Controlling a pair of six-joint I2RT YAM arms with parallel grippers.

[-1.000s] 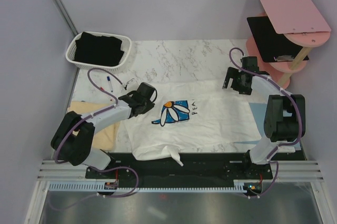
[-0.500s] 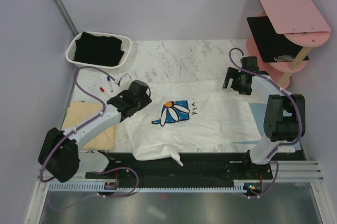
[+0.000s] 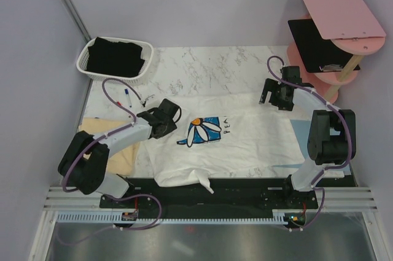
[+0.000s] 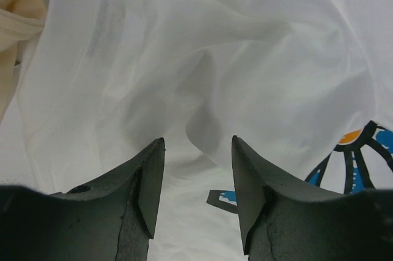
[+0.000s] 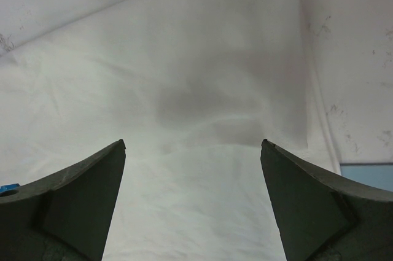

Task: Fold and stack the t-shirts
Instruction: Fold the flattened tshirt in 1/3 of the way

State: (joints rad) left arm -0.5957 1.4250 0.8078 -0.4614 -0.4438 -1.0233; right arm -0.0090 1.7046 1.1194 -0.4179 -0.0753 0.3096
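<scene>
**Left gripper part open over the daisy tee, right gripper spread wide at its far corner**

Left gripper (image 3: 166,116) hangs low over the left part of the white t-shirt (image 3: 245,141). Its wrist camera shows the jaws partly apart with rumpled cloth under them and nothing pinched between them. The right gripper (image 3: 270,98) stands with its jaws as wide as they go above the shirt's far right corner, also holding nothing.

The only writing I can read is on the white shirt. Beside the blue square with the white daisy (image 3: 202,131), the letters "PEA" run sideways, and I cannot make out anything after them. The shirt lies spread across the middle of the marble table (image 3: 209,67), print up and loosely wrinkled.

The pale yellow t-shirt (image 3: 123,161) lies flat at the near left, partly under the left arm. The black t-shirt (image 3: 116,57) sits in the white basket (image 3: 83,64) at the far left corner. A light-blue mat (image 3: 298,127) shows at the white shirt's right edge.

Half a second ago the left arm reached further to the left and away from me. It has since swung back to about where it was a second ago. The right arm and all three shirts have not shifted.
</scene>
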